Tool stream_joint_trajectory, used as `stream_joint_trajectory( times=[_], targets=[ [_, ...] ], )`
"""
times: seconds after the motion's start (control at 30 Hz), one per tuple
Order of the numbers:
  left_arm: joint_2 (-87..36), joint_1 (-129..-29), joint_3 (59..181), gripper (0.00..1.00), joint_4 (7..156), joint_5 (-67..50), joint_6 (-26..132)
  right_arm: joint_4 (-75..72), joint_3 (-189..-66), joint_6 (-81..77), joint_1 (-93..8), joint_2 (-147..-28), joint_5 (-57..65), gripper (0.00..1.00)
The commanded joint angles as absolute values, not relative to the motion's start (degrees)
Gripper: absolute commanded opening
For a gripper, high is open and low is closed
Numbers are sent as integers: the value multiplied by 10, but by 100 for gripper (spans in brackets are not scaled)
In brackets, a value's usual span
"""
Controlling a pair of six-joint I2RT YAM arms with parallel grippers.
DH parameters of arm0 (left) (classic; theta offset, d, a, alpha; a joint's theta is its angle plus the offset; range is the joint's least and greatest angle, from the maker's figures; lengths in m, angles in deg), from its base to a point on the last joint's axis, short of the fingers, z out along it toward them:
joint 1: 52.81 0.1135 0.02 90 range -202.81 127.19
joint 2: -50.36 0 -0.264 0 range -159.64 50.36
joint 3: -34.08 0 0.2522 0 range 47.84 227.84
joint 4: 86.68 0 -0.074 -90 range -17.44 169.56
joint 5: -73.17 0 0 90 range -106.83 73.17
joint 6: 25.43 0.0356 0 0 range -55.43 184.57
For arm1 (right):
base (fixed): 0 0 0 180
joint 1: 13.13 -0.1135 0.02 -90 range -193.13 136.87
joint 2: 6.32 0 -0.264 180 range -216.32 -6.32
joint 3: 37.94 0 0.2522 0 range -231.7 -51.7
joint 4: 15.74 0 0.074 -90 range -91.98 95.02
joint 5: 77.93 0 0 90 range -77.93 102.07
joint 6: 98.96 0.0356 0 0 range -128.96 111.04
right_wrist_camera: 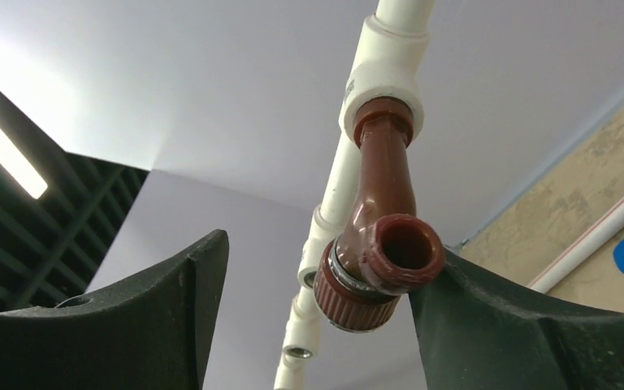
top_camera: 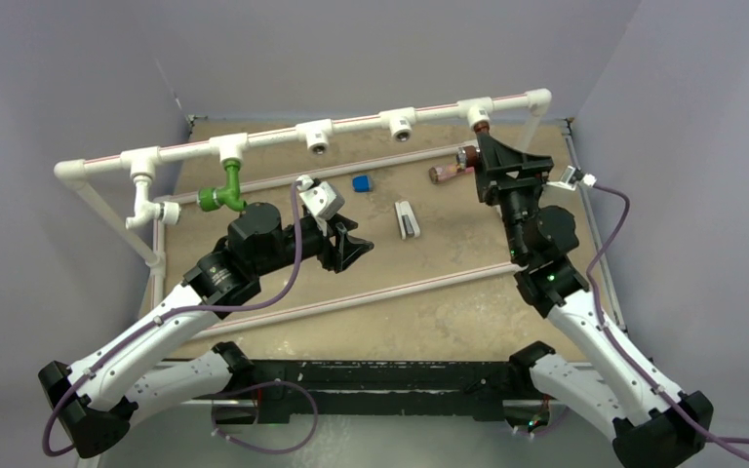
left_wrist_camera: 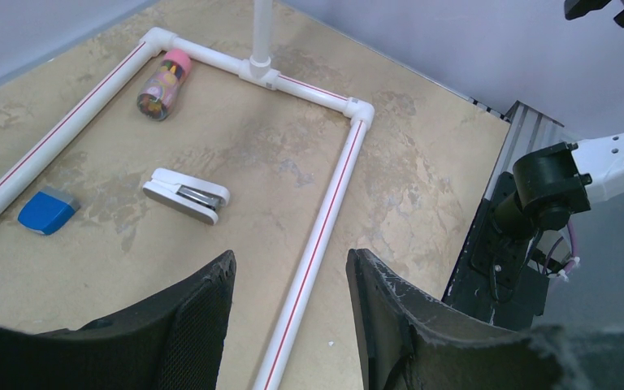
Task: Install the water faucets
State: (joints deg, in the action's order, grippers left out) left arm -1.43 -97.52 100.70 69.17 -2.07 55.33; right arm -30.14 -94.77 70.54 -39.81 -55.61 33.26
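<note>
Black fingers of the right gripper stand apart, pointing upward under the right end of the pipe frame's top rail. The reddish-brown faucet hangs between them, its threaded end seated in the frame's last T-fitting. Its spout mouth lies right against one finger, though I cannot tell whether they touch; the other finger is well clear of it. The right arm reaches up steeply from its base, forearm raised to that corner of the frame.

The left gripper is partly open and holds nothing. It hovers high over the frame's near floor pipe, with the left arm bent at the elbow. Inside the frame, on the table, lie a white stapler, a blue block and a pink-capped cylinder.

At the frame's left end, the green faucet and the white faucet hang from their fittings.
</note>
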Motion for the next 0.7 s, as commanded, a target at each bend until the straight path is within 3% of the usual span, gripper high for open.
stream_joint_trajectory(
  times=[0.0, 0.67],
  targets=[
    [-14, -977, 1022, 51, 703, -12, 558, -308, -1002, 657, -405, -520, 303, 79],
    [-16, -976, 1023, 51, 703, -9, 555, -40, -1089, 343, -405, -459, 364, 91]
  ],
)
